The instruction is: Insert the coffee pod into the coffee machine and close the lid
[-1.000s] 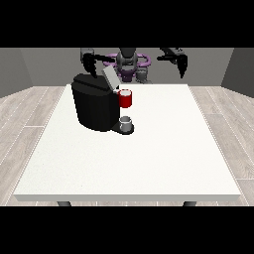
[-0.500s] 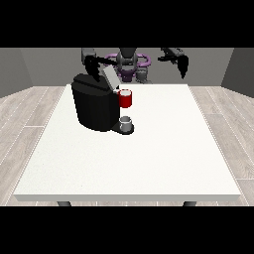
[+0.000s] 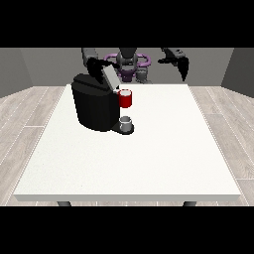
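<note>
At the coffee machine (image 3: 95, 106) | hand at the view's left (image 3: 97, 68) on raised lid (image 3: 110, 77), fingers' state untellable | swing lid over to the view's right and down | hand at the view's right (image 3: 179, 61) idle, fingers hang relaxed

The black coffee machine (image 3: 94, 106) is the one tall obstacle, standing on the white surface (image 3: 149, 158) toward ten o'clock from its middle. At the machine's three o'clock side a red thing at the machine (image 3: 126, 98) juts out, with a grey thing (image 3: 126, 122) on the base right beneath it. The raised lid (image 3: 110, 77) slants up at the machine's top, and the robot hand at the view's left (image 3: 96, 67) is against it. From three round to nine o'clock the surface lies open. The robot hand at the view's right (image 3: 181, 62) hangs beyond the far edge at one o'clock, well apart from the machine.
</note>
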Motion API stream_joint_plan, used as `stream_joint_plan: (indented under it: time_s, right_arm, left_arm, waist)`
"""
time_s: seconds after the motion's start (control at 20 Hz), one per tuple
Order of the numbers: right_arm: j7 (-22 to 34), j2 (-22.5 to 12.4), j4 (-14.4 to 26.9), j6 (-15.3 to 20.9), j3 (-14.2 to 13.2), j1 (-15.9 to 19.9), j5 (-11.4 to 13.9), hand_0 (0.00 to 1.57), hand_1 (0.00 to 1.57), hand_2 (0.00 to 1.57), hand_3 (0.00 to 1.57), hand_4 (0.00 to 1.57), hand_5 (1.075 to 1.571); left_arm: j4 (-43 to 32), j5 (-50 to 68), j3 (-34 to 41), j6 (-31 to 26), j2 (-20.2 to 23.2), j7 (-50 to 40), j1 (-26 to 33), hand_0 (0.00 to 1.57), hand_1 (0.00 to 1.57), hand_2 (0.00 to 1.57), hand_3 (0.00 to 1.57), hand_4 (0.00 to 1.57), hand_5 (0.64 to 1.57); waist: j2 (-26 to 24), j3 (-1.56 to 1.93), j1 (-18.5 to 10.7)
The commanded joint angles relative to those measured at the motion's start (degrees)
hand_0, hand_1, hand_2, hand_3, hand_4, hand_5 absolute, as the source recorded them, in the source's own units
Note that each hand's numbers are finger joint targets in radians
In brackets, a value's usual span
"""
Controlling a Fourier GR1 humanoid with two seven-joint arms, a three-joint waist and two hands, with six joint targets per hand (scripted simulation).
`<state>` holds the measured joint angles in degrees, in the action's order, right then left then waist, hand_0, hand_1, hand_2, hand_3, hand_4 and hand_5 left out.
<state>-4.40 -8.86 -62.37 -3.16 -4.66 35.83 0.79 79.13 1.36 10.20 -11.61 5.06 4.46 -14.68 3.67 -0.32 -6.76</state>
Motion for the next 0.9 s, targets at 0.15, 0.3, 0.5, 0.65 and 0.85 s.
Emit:
stream_joint_plan:
  time_s: [0.15,0.3,0.5,0.65,0.85]
  right_arm:
    - [2.57,0.96,2.8,-0.16,0.57,3.89,0.64,0.0,0.0,0.0,0.0,0.0,1.571]
    - [-1.64,1.11,3.8,-0.74,1.65,1.09,2.17,0.0,0.0,0.0,0.0,0.0,1.571]
    - [5.58,3.54,0.48,-0.71,4.29,4.92,2.76,0.0,0.0,0.0,0.0,0.15,1.571]
    - [0.31,3.89,3.26,0.33,5.14,4.64,5.43,0.0,0.0,0.0,0.0,0.0,1.571]
    - [2.89,2.56,3.85,0.27,4.22,8.0,6.29,0.0,0.0,0.0,0.0,0.12,1.571]
  left_arm:
    - [-1.07,-1.73,-1.63,0.64,0.13,2.82,1.96,0.0,0.0,0.0,0.0,0.0,1.571]
    - [-0.47,-0.76,-0.79,1.67,0.25,2.16,1.53,0.0,0.0,0.0,0.0,0.02,1.571]
    - [-6.36,1.72,3.36,-0.73,4.2,3.94,0.85,0.0,0.0,0.0,0.0,0.19,1.571]
    - [-3.7,0.61,0.33,1.29,1.55,2.1,-0.12,0.0,0.0,0.0,0.0,0.16,1.571]
    - [-3.69,0.77,0.1,1.76,1.79,0.25,0.17,0.0,0.0,0.0,0.0,0.17,1.571]
  waist:
    - [0.74,0.31,-0.73]
    - [0.7,0.32,0.06]
    - [-1.13,0.29,1.81]
    - [0.42,0.31,0.45]
    - [-0.94,0.31,-0.09]
